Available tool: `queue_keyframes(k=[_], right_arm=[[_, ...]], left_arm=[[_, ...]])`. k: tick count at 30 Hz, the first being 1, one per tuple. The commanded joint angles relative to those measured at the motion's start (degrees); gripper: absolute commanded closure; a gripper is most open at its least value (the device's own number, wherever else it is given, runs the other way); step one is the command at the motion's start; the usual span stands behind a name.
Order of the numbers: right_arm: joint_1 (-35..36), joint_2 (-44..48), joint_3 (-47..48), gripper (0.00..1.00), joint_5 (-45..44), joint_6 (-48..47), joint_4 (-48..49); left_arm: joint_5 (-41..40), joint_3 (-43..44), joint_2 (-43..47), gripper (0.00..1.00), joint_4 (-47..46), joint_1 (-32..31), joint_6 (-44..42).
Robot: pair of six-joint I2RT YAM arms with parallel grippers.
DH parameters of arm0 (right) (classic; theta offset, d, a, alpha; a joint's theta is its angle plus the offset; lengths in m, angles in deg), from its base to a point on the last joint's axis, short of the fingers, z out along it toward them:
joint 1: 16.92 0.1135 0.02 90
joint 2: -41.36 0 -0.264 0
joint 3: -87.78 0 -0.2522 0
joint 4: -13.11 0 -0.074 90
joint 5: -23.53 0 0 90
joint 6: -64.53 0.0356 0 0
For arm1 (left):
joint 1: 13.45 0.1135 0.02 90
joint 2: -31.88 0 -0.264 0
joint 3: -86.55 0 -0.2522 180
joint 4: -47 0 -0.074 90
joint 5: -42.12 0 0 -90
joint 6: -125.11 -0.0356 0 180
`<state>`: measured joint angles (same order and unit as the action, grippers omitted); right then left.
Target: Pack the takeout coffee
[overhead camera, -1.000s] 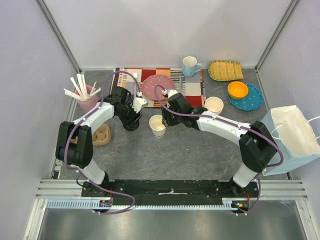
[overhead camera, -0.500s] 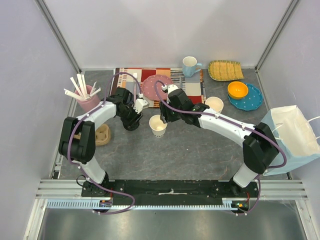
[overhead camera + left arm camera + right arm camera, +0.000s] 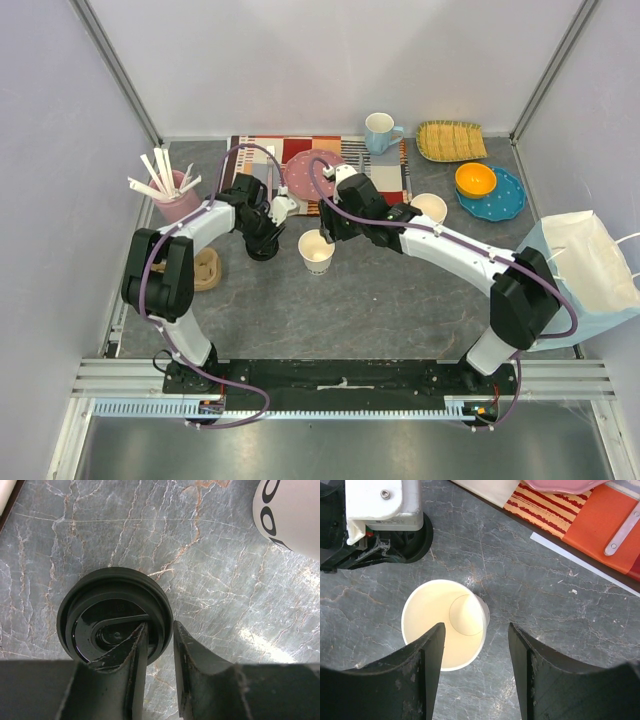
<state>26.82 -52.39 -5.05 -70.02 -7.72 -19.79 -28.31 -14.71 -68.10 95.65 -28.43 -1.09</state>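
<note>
The cream paper cup [image 3: 316, 251] stands open and lidless mid-table; it also shows in the right wrist view [image 3: 445, 622] and in the left wrist view [image 3: 290, 515]. My right gripper [image 3: 331, 232] [image 3: 476, 627] is open above it, one finger over the cup's mouth and the other outside its right wall. The black lid [image 3: 100, 615] lies flat on the table left of the cup, mostly hidden under my left gripper [image 3: 262, 240]. The left gripper [image 3: 159, 625] straddles the lid's right rim, one finger inside and one outside, closed narrowly on it.
A second paper cup [image 3: 428, 208], a blue mug [image 3: 379, 131], a pink plate [image 3: 312, 172] on a placemat [image 3: 385, 175], a woven tray [image 3: 450, 140] and an orange bowl [image 3: 475, 180] stand behind. A blue bag [image 3: 585, 270] is at the right. A pink cup of sticks [image 3: 175, 195] and a cardboard carrier [image 3: 203, 268] are at the left.
My right gripper has risen slightly above the cup. My left gripper stays at the lid while its arm has swung a little.
</note>
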Motion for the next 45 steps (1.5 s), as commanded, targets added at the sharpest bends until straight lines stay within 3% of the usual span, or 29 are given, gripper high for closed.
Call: queue_keyframes(k=[1,7,13,28,36,41,45], right_arm=[[0.11,2.79,2.00,0.39,-1.37,-0.71,-0.02],[0.11,3.23,1.30,0.39,-1.37,-0.71,-0.02],[0.11,3.84,1.13,0.39,-1.98,-0.97,-0.11],[-0.06,4.37,1.04,0.38,-2.60,-0.62,-0.20],[-4.46,6.30,4.02,0.38,0.56,1.84,-1.61],[-7.35,7.79,3.15,0.38,1.88,2.72,-2.66],[-9.55,9.55,2.01,0.38,3.46,4.39,-2.75]], left_arm=[[0.29,2.18,-0.56,0.68,-0.62,-0.13,-0.62],[0.82,2.79,0.14,0.78,0.79,-0.13,-0.36],[1.17,4.11,1.11,0.98,2.81,-0.13,0.08],[2.75,11.05,6.90,0.98,10.36,-0.22,-2.19],[13.02,22.98,10.60,0.98,28.00,-0.84,-11.86],[19.97,26.43,12.88,0.98,37.17,-6.01,-19.07],[16.56,26.96,12.10,0.98,38.23,-13.30,-17.59]])
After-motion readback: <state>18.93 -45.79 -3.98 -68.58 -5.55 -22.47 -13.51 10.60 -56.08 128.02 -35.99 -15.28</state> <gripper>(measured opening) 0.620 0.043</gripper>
